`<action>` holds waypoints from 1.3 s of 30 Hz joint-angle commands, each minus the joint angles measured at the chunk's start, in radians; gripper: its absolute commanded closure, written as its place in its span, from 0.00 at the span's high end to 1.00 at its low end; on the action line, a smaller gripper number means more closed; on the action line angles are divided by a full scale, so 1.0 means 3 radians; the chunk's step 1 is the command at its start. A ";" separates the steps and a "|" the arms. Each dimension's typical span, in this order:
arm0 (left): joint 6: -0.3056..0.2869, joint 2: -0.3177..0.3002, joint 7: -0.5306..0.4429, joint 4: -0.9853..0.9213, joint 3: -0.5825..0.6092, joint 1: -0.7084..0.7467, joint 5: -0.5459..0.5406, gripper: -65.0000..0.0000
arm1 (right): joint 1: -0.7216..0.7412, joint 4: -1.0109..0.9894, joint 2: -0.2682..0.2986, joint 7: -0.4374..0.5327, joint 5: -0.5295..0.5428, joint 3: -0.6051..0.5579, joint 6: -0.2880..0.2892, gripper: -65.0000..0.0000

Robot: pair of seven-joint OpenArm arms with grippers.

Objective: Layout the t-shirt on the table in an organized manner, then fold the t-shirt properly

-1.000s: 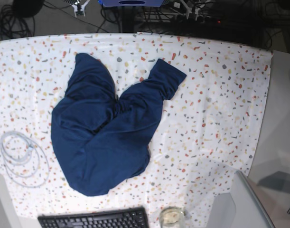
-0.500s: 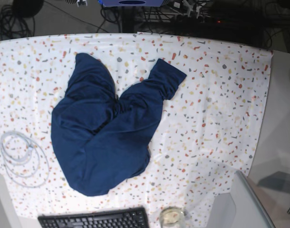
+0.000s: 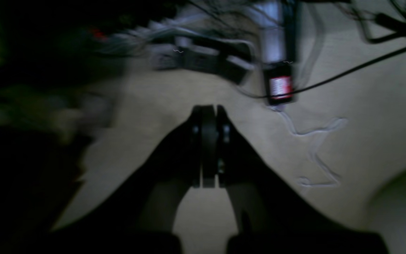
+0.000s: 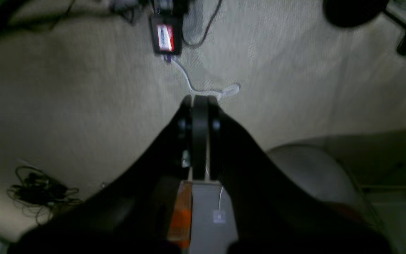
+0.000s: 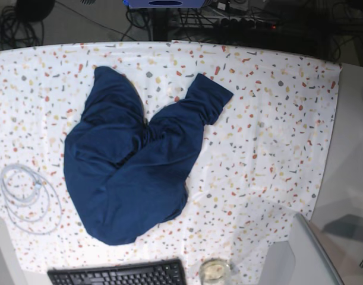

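The dark navy t-shirt [image 5: 131, 163] lies crumpled in a V shape left of the middle of the speckled table [image 5: 270, 119], one lobe pointing up left, a sleeve reaching up right. Neither arm shows in the base view. In the left wrist view my left gripper [image 3: 208, 116] is shut with nothing in it, over pale carpet floor away from the table. My right gripper [image 4: 199, 102] is shut and empty too, also above the floor. The t-shirt does not show in either wrist view.
A coiled white cable [image 5: 27, 196] lies at the table's left edge. A black keyboard [image 5: 119, 274] and a glass [image 5: 214, 271] sit at the front edge. Cables and a power adapter [image 4: 166, 37] lie on the floor behind the table.
The gripper tips seen at the top edge of the base view a second ago have withdrawn out of frame. The t-shirt has not moved.
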 commanded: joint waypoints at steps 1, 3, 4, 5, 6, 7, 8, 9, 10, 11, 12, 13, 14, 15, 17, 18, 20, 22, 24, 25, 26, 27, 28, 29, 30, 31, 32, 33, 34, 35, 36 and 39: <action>-0.0024 -0.0052 -0.0030 0.0279 -0.0041 0.0176 -0.0096 0.00 | -0.0115 0.0205 -0.0005 -0.0002 0.0011 0.0007 -0.0003 0.01; -0.0024 -0.0139 -0.0030 0.0775 -0.0117 0.0427 -0.0301 0.00 | -0.0294 0.0553 -0.0010 -0.0089 0.0011 0.0007 -0.0003 0.01; -0.0024 -0.0221 -0.0024 0.0974 -0.0153 0.0514 -0.0393 0.00 | -0.0361 0.0727 -0.0010 -0.0140 0.0011 0.0007 -0.0008 0.01; -0.0024 -0.0303 0.0001 0.1184 -0.0199 0.0611 -0.0500 0.00 | -0.0432 0.0906 -0.0015 -0.0211 0.0011 0.0007 -0.0008 0.01; -0.0024 -0.0369 0.0052 0.1399 -0.0255 0.0683 -0.0618 0.00 | -0.0489 0.1085 -0.0015 -0.0278 0.0011 0.0007 -0.0008 0.01; -0.0024 -0.0431 0.0109 0.1593 -0.0322 0.0739 -0.0735 0.00 | -0.0535 0.1279 -0.0015 -0.0349 0.0011 0.0007 -0.0008 0.01; -0.0024 -0.0477 0.0149 0.1757 -0.0378 0.0780 -0.0822 0.00 | -0.0571 0.1427 -0.0015 -0.0406 0.0011 0.0007 -0.0008 0.01; -0.0024 -0.0512 0.0196 0.1936 -0.0445 0.0816 -0.0909 0.00 | -0.0591 0.1596 -0.0015 -0.0452 0.0011 0.0007 -0.0008 0.01; -0.0024 -0.0543 0.0242 0.2120 -0.0506 0.0831 -0.0981 0.00 | -0.0596 0.1765 -0.0010 -0.0503 0.0006 0.0007 -0.0008 0.01; -0.0024 -0.0553 0.0298 0.2284 -0.0557 0.0821 -0.1032 0.00 | -0.0596 0.1928 -0.0010 -0.0544 0.0006 0.0007 -0.0008 0.01; -0.0024 -0.0553 0.0375 0.2417 -0.0613 0.0800 -0.1058 0.00 | -0.0586 0.2072 -0.0005 -0.0569 0.0001 0.0007 -0.0008 0.01; -0.0024 -0.0559 0.0467 0.2550 -0.0644 0.0739 -0.1078 0.00 | -0.0519 0.2225 0.0000 -0.0605 0.0001 0.0007 -0.0008 0.01; -0.0024 -0.0559 0.0579 0.2667 -0.0649 0.0606 -0.1078 0.00 | -0.0438 0.2332 0.0000 -0.0656 0.0001 0.0007 -0.0008 0.01; -0.0024 -0.0548 0.0702 0.2744 -0.0654 0.0488 -0.1068 0.00 | -0.0325 0.2378 0.0005 -0.0687 0.0001 0.0007 -0.0008 0.01; -0.0024 -0.0543 0.1004 0.2815 -0.0654 0.0192 -0.1093 0.00 | -0.0028 0.2378 0.0005 -0.0774 -0.0004 0.0007 -0.0008 0.01; -0.0029 -0.0533 0.1162 0.2826 -0.0649 0.0013 -0.1099 0.00 | 0.0156 0.2373 0.0016 -0.0830 -0.0004 0.0012 -0.0008 0.01; -0.0029 -0.0466 0.1413 0.2790 -0.0593 -0.0325 -0.1099 0.00 | 0.0457 0.2368 0.0046 -0.0968 0.0006 0.0058 0.0002 0.01; -0.0029 -0.0369 0.1602 0.2693 -0.0583 -0.0652 -0.1093 0.00 | 0.0826 0.2358 0.0046 -0.1096 -0.0004 0.0079 0.0007 0.01; -0.0029 -0.0231 0.1704 0.2529 -0.0598 -0.0913 -0.1083 0.00 | 0.1204 0.2286 0.0056 -0.1193 -0.0010 0.0079 0.0007 0.02; -0.0029 -0.0160 0.1709 0.2442 -0.0603 -0.1026 -0.1063 0.00 | 0.1378 0.2251 0.0092 -0.1234 -0.0010 0.0079 0.0007 0.02; -0.0029 -0.0103 0.1715 0.2355 -0.0588 -0.1118 -0.1063 0.00 | 0.1552 0.2220 0.0148 -0.1275 0.0006 0.0063 0.0012 0.03; -0.0019 -0.0047 0.1715 0.2304 -0.0583 -0.1184 -0.1063 0.00 | 0.1705 0.2199 0.0215 -0.1316 0.0006 0.0053 0.0012 0.04; -0.0014 0.0035 0.1715 0.2268 -0.0583 -0.1225 -0.1068 0.00 | 0.1854 0.2179 0.0276 -0.1367 0.0011 0.0048 0.0012 0.08; -0.0014 0.0127 0.1715 0.2248 -0.0583 -0.1251 -0.1068 0.00 | 0.1992 0.2159 0.0322 -0.1418 0.0011 0.0048 0.0027 0.14; -0.0029 0.0219 0.1715 0.2243 -0.0583 -0.1276 -0.1073 0.00 | 0.2130 0.2148 0.0363 -0.1459 0.0011 0.0053 0.0099 0.22; -0.0029 0.0290 0.1715 0.2238 -0.0578 -0.1297 -0.1078 0.08 | 0.2237 0.2128 0.0394 -0.1505 0.0011 0.0068 0.0201 0.30; -0.0029 0.0367 0.1715 0.2232 -0.0552 -0.1322 -0.1073 0.21 | 0.2350 0.2082 0.0425 -0.1556 0.0011 0.0074 0.0350 0.40; -0.0029 0.0423 0.1704 0.2222 -0.0465 -0.1358 -0.1063 0.31 | 0.2452 0.2015 0.0460 -0.1597 0.0011 0.0079 0.0534 0.51; -0.0029 0.0470 0.1699 0.2217 -0.0368 -0.1399 -0.1063 0.33 | 0.2549 0.1918 0.0507 -0.1613 0.0011 0.0079 0.0718 0.62; -0.0029 0.0500 0.1699 0.2186 -0.0261 -0.1466 -0.1063 0.32 | 0.2611 0.1826 0.0522 -0.1602 0.0011 0.0079 0.0882 0.72; -0.0014 0.0536 0.1694 0.2130 -0.0128 -0.1537 -0.1063 0.30 | 0.2667 0.1719 0.0527 -0.1592 0.0011 0.0084 0.1020 0.80; -0.0009 0.0567 0.1694 0.1726 0.0210 -0.1849 -0.1047 0.16 | 0.2815 0.1371 0.0527 -0.1572 0.0011 0.0084 0.1383 0.95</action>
